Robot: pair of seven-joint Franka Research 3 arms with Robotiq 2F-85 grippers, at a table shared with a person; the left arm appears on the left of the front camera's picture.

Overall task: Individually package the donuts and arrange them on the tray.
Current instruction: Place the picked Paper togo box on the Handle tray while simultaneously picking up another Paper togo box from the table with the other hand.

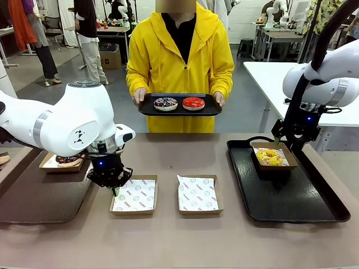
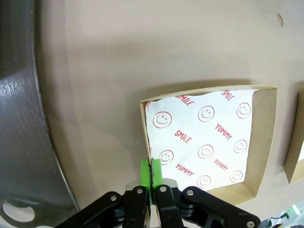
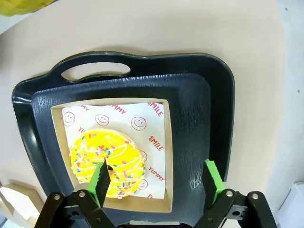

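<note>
From the front, we see a person holding a small black tray [image 1: 147,106] that carries the sprinkled chocolate donut [image 1: 165,103] and the red donut [image 1: 193,103]. The dark chocolate donut [image 1: 67,160] sits boxed at the desk's [image 1: 168,241] left. The left end effector [image 1: 115,189] points down at the edge of an empty box [image 1: 134,195].

The left wrist camera adds that its green pads [image 2: 145,173] are clenched together at that box's edge.

The right wrist camera shows the right end effector [image 3: 156,171] released, its fingers spread wide above the boxed yellow donut [image 3: 108,163] on the large black tray [image 3: 199,109].
</note>
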